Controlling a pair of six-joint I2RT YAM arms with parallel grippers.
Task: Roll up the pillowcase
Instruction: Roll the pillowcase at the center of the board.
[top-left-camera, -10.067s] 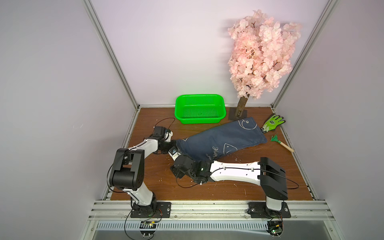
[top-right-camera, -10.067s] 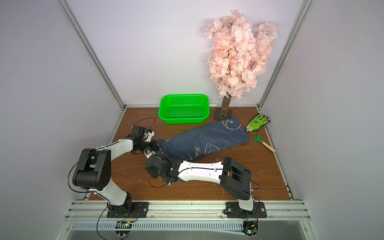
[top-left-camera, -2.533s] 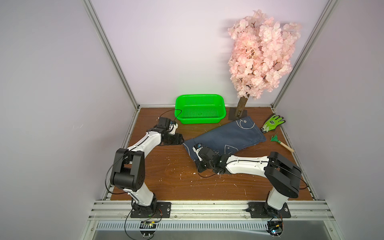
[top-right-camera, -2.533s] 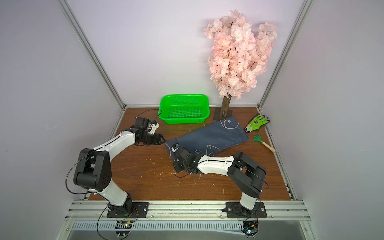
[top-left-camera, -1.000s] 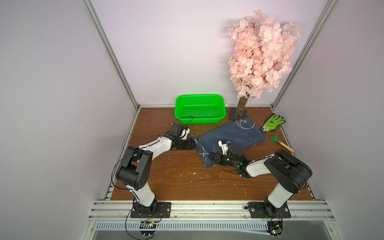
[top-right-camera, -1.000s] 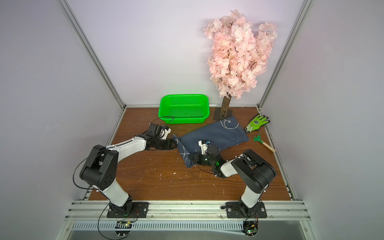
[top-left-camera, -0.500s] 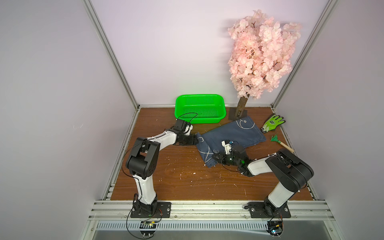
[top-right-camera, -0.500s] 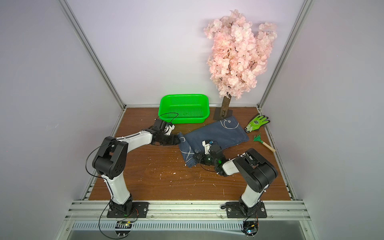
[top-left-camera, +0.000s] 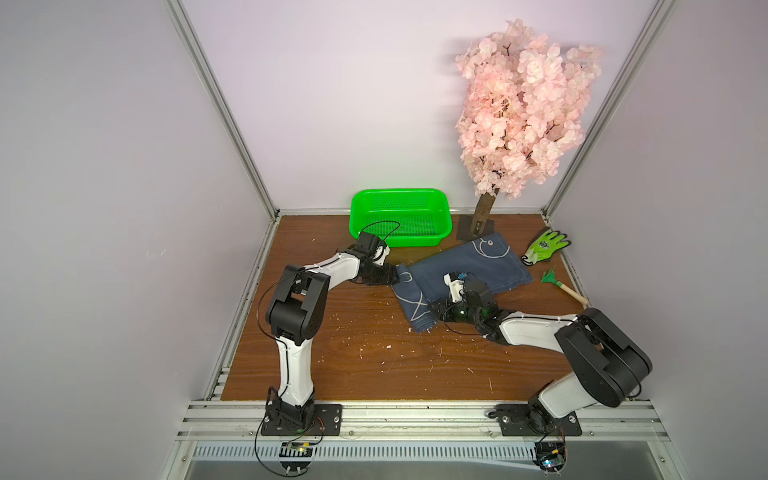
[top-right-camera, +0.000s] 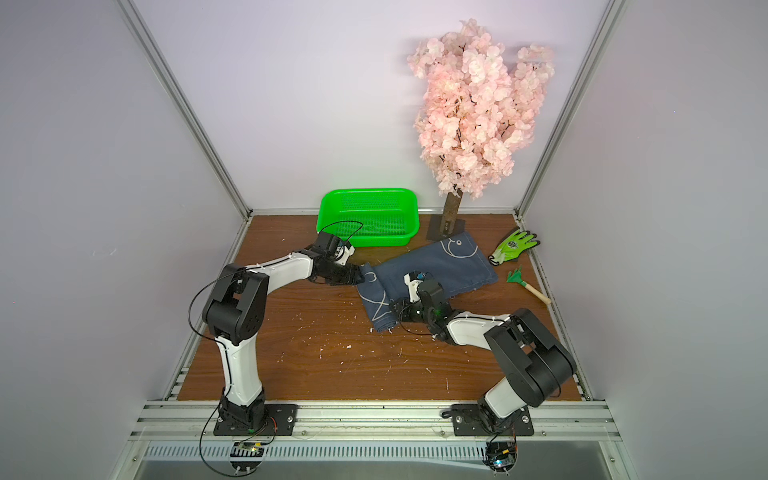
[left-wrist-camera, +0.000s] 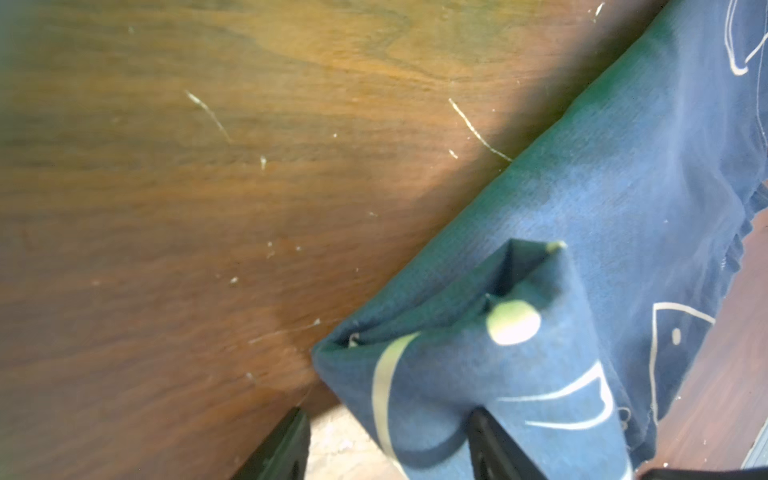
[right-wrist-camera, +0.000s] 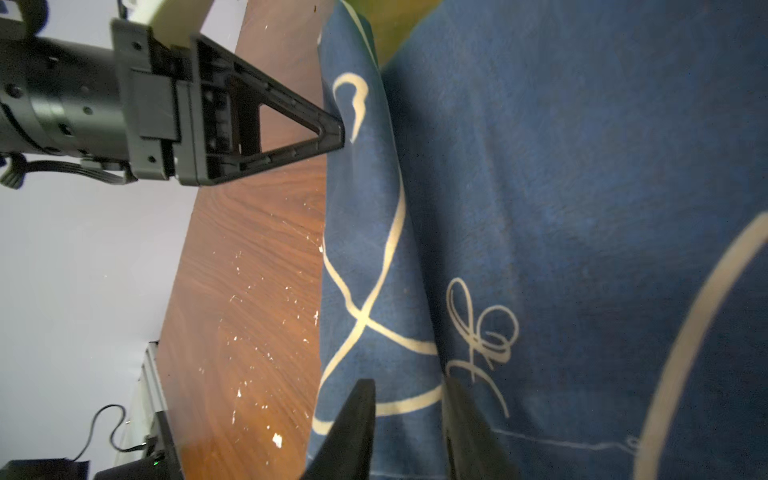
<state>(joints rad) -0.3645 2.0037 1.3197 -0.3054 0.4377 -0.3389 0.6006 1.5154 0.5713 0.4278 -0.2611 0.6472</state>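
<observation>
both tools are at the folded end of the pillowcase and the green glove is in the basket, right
No: the green glove is not in the basket; it lies on the table beside the pillowcase, as both top views show. The left tool and right tool are at its folded end.

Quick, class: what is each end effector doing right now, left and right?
Left end effector: open, at the end of the rolled dark navy-blue fish-print cloth pillowcase.
Right end effector: open, astride its rolled edge.
</observation>
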